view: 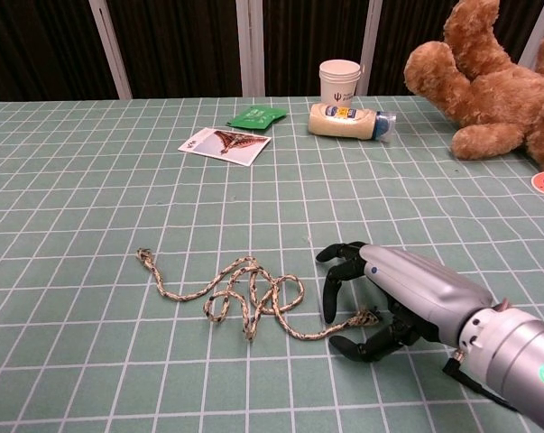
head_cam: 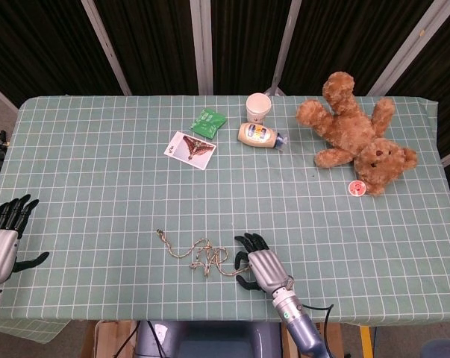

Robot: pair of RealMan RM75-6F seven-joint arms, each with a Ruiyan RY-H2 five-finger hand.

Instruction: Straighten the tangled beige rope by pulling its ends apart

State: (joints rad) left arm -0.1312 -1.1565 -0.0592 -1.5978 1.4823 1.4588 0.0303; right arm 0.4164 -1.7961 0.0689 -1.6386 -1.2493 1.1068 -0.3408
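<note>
Rope (view: 244,296), beige and tangled, lies on the green checked counter (head_cam: 98,171) near its front edge, loops bunched at its middle. Left of the rope, well apart from it at the counter's left edge, the left robot hand (head_cam: 4,237) waits with fingers apart, holding nothing. The rope's left end (view: 146,259) lies free on the cloth. At the rope's right end (view: 362,317), the right robot hand (view: 380,302) arches over the strand, fingers curled around it and thumb beneath; whether it has already clamped is hard to tell. The step in hand appears to be securing this right end. Next, the left robot hand likely needs to reach the free end before both pull outward.
</note>
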